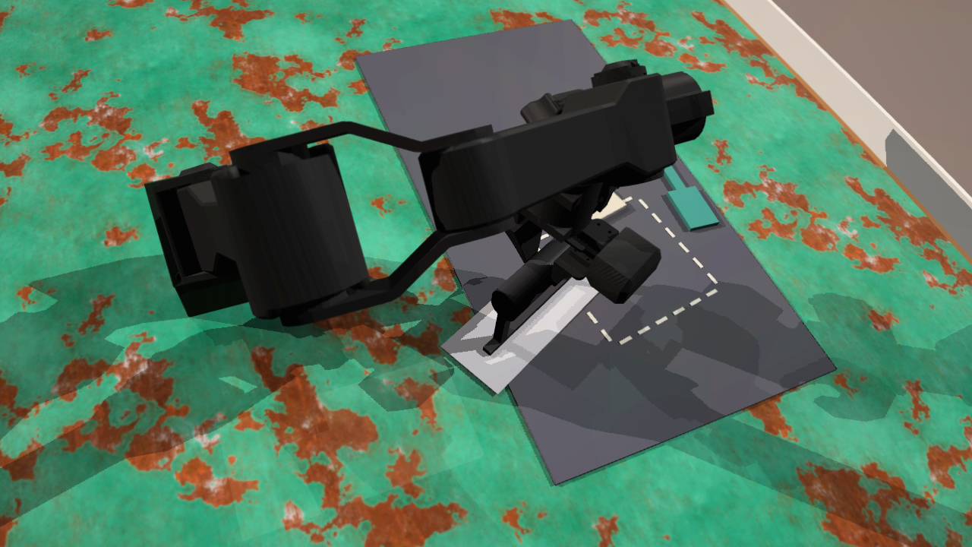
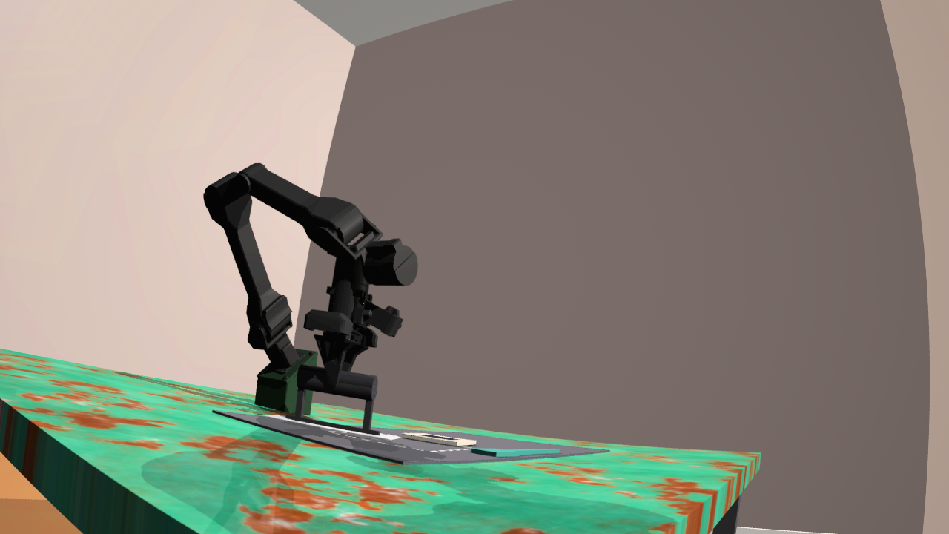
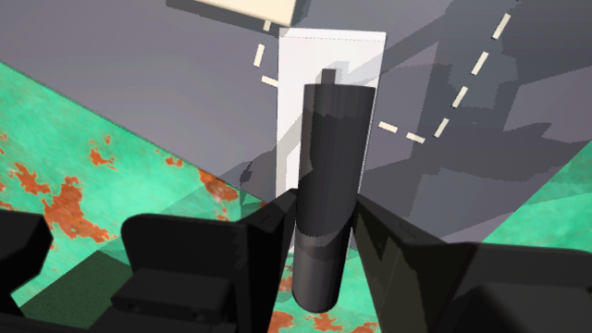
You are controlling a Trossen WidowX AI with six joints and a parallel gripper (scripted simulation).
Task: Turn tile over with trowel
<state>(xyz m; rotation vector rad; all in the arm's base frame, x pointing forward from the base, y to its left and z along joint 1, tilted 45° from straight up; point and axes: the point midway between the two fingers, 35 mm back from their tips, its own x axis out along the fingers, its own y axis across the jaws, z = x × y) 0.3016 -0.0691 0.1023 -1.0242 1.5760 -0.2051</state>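
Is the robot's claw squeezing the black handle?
Yes, the gripper is shut on the trowel handle, with both fingers pressed against its sides.

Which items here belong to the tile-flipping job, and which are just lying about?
Part of the job:
- trowel, its handle clamped in the gripper
- cream tile
- dashed outline
- grey mat

Just lying about:
- teal flat piece at the mat's edge
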